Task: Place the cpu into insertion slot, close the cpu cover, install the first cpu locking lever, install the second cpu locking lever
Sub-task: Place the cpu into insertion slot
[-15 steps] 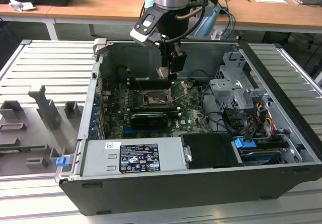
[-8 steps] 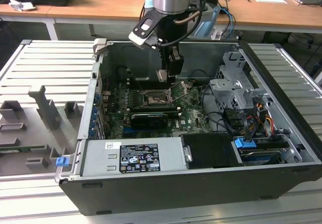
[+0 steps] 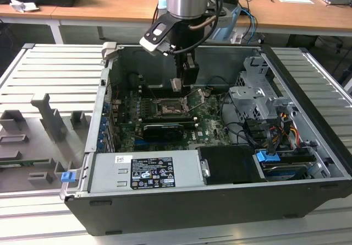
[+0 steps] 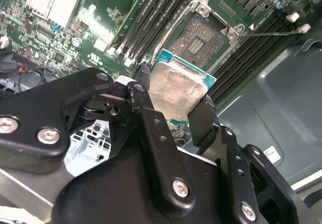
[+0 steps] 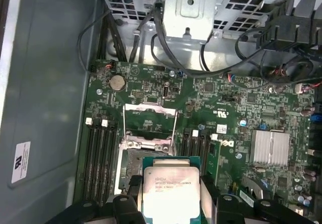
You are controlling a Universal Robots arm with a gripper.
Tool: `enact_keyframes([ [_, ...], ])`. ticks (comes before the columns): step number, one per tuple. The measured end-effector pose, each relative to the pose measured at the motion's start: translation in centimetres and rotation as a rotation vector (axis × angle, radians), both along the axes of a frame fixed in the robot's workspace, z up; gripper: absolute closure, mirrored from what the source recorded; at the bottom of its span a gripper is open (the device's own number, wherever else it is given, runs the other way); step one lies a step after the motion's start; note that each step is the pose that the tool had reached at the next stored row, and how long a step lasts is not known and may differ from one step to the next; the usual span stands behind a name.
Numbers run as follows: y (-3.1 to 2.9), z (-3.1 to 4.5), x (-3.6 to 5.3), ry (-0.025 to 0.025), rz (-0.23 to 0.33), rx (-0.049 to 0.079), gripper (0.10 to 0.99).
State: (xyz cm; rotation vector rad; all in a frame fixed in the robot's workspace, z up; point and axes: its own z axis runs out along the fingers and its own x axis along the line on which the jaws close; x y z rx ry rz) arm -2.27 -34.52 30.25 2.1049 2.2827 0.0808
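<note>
One cpu (image 4: 176, 88), silver top up, gripped at opposite edges between the black fingers (image 4: 200, 121) of the gripper (image 3: 180, 84). It hangs above the board, not seated.

One insertion slot (image 4: 198, 43), just beyond the chip, with its dark contact field bare and open.

One cpu cover (image 5: 150, 110), swung up off the slot and standing at its far side.

Handling, as judged: keep the chip flat, square its corners to the black rim and lower it straight. It should not slide across the contacts.

Several memory slots (image 5: 100, 158) flank the socket closely on two sides, leaving little sideways room for the fingers.

One thin lever wire (image 4: 271, 31) lies out to the side.

One grey case wall (image 5: 45, 83) and one drive cage (image 5: 191, 2) stand well apart. The room overhead looks free.
</note>
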Motion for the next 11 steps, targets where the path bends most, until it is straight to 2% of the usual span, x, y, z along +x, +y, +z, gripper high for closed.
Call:
enact_keyframes([
  [6, 0.00, -0.33, 0.00, -0.0001, -0.097, 0.000, 0.545],
  [11, 0.00, -0.76, -0.03, -0.0001, -0.149, 0.000, 0.545],
])
